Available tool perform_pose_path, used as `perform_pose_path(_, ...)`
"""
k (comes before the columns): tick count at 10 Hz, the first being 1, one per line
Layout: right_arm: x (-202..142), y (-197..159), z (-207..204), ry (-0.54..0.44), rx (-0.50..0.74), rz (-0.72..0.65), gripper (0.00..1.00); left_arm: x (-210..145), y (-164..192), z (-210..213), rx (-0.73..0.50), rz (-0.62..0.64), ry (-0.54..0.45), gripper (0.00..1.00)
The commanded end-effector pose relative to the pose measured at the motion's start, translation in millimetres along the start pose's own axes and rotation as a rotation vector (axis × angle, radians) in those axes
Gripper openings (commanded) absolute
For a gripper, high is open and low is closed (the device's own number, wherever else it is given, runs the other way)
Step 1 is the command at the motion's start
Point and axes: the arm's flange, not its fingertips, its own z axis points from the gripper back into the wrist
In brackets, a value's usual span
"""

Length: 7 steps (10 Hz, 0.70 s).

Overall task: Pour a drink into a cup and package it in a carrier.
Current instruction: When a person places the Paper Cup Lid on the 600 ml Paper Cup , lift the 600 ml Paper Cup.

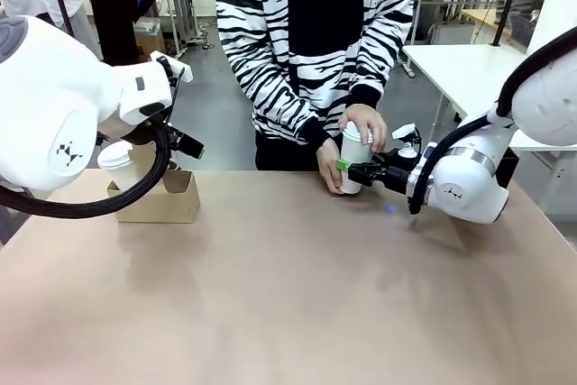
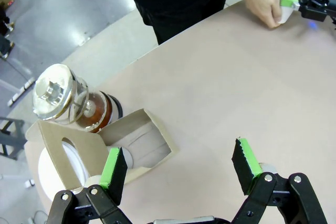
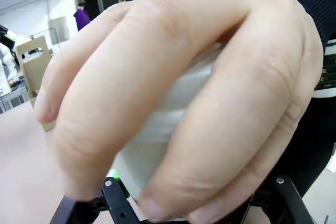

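Here, in the front view, the right gripper (image 1: 353,170) straddles the cup (image 1: 354,149) at the table's (image 1: 288,295) far edge, with a person's hand (image 1: 368,123) wrapped around it. Whether it clamps, I cannot tell. Left wrist view: the left gripper (image 2: 179,150) is spread wide above the carrier (image 2: 142,140), with the drink (image 2: 93,115) in its jug (image 2: 58,90) just beside. Right wrist view: the hand covers the cup.

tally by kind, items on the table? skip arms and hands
cup: 2, one held at the far edge, one in the carrier
jug: 1
carrier: 1
total: 4
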Motion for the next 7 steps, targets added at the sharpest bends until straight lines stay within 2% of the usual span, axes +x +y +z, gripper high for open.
perform_pose_path(1,6.3,6.6,-2.8,-0.011,0.011,-0.001,0.81,0.8,0.7,2.3,0.001,0.002,-0.004,1.00)
perform_pose_path(7,6.3,6.6,-2.8,-0.011,0.011,-0.001,0.81,0.8,0.7,2.3,0.001,0.002,-0.004,1.00)
